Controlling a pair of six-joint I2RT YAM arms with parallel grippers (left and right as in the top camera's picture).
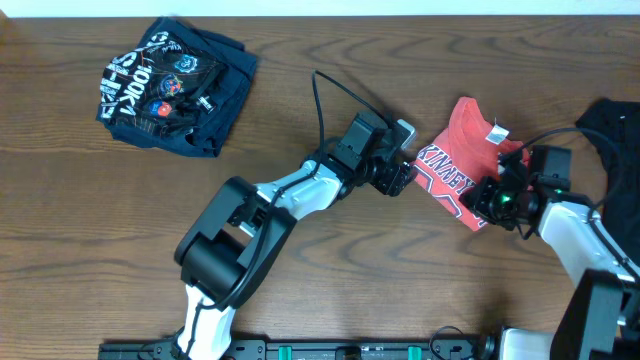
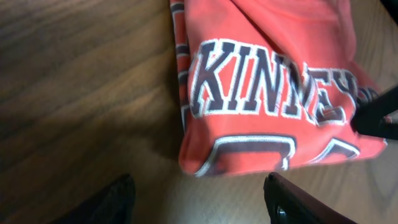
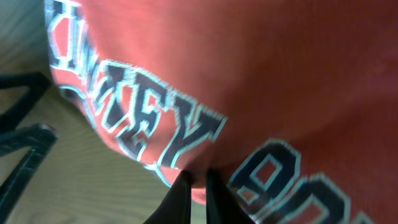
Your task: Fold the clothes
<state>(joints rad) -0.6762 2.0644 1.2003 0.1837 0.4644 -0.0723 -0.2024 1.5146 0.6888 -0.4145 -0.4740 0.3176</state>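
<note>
A red jersey (image 1: 462, 150) lies folded into a compact, slightly rumpled bundle just beside the spread left end effector (image 1: 404, 178). Its lower edge is pinched in the right end effector (image 1: 488, 197). Dark, white-outlined lettering reads "KINNEY" above numerals. A navy printed garment (image 1: 175, 85) lies crumpled, well apart from the left end effector. A black garment (image 1: 615, 125) lies bunched near the right one.

Left arm (image 1: 290, 195) stretches from the near edge to mid-bench, left gripper (image 1: 405, 178) spread wide. Right gripper (image 1: 488, 200), by the right edge, pinches the red jersey (image 1: 460, 150).
</note>
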